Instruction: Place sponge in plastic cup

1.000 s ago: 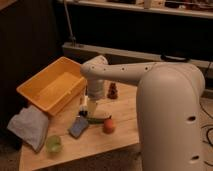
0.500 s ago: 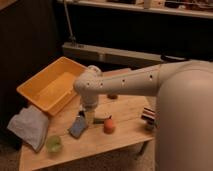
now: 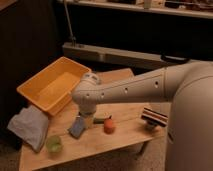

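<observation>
A blue-grey sponge lies on the wooden table near its front middle. A small green plastic cup stands to its left near the front edge. My white arm reaches in from the right, and my gripper hangs straight down from the wrist, well above the sponge's right edge. The arm hides most of the gripper.
A yellow bin stands at the back left. A grey cloth hangs over the left edge. An orange fruit and a green item lie right of the sponge. A striped brush-like object sits at the right.
My arm has swung round, bringing the gripper a little nearer to the sponge. The objects on the table have not moved.
</observation>
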Robot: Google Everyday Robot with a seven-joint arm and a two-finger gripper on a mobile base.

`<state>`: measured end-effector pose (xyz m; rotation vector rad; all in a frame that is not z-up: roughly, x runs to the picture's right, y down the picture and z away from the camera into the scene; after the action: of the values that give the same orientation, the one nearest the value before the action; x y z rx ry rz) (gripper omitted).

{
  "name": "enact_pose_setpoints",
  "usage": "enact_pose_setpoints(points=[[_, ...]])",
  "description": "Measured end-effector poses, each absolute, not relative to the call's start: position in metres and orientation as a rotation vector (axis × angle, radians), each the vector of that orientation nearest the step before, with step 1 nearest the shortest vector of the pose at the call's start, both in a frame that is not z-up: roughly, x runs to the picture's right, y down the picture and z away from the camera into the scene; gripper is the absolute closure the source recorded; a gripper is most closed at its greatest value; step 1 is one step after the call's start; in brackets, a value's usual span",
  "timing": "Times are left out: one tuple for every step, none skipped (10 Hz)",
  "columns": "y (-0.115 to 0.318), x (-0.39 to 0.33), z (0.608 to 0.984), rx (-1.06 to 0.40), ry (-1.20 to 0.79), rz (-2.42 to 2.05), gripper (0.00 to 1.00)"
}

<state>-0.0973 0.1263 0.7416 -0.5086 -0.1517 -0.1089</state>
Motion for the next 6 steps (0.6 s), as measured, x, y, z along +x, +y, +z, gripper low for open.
enact_pose_setpoints(points=[[0.1260, -0.0971, 0.7415, -0.508, -0.152, -0.108, 0.20], [0.1262, -0.0985, 0.7414, -0.508, -0.153, -0.110, 0.20], [0.1263, -0.0985, 0.7413, -0.509, -0.153, -0.110, 0.20], [0.1263, -0.0985, 0.7413, -0.509, -0.153, -0.110, 0.20], [0.1264, -0.0985, 0.7413, -0.509, -0.153, -0.110, 0.20], [0.1264, -0.0986, 0.7413, -0.509, -0.153, -0.110, 0.20]])
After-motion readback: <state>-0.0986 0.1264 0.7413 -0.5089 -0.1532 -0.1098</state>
